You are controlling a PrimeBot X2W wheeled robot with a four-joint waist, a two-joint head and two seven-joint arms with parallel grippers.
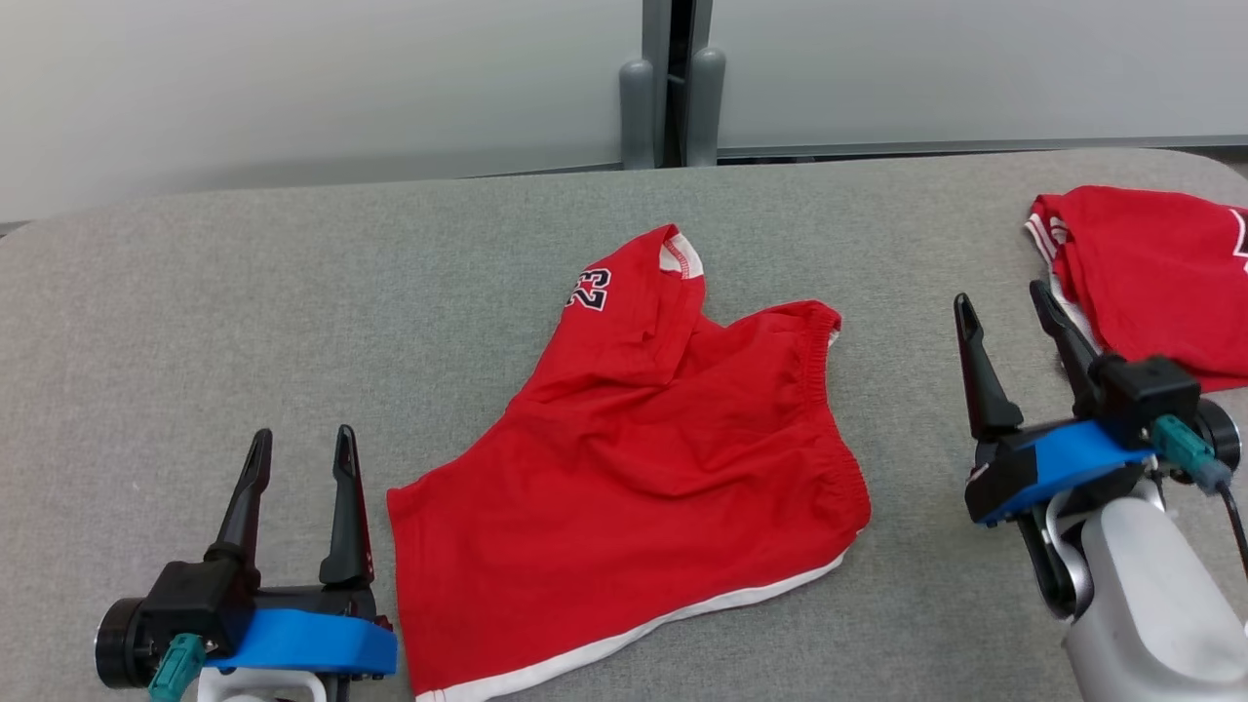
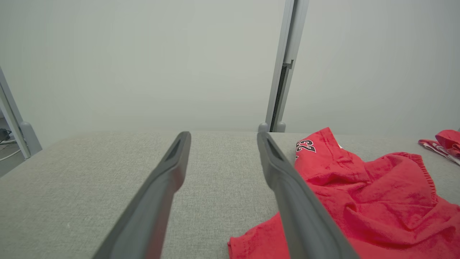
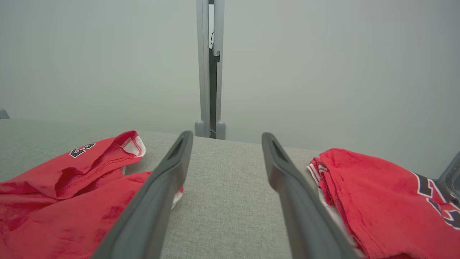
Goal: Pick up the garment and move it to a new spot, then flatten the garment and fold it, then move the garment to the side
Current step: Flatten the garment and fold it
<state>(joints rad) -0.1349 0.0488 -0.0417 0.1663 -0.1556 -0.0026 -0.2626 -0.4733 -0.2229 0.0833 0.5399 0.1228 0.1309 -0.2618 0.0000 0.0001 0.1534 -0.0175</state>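
In the head view, a pair of red shorts lies crumpled near the middle of the grey tabletop. One leg is folded up toward the far edge and shows the number 23, and a white hem runs along the near edge. The left end effector sits at the lower left, just beside the near-left corner of the shorts, its two dark fingers spread and holding nothing. The right end effector stands to the right of the shorts, apart from them, with its fingers also spread and empty. Its right finger is just in front of a second red garment that lies folded at the tabletop's far right. In the left wrist view, the left end effector has its fingers wide apart above bare tabletop. The shorts lie to the right of the right finger, which hides part of them, and the second red garment shows at the far right edge. In the right wrist view, the right end effector is spread over a strip of bare tabletop, with the shorts on the left and the second red garment on the right. Neither finger is gripping any cloth.
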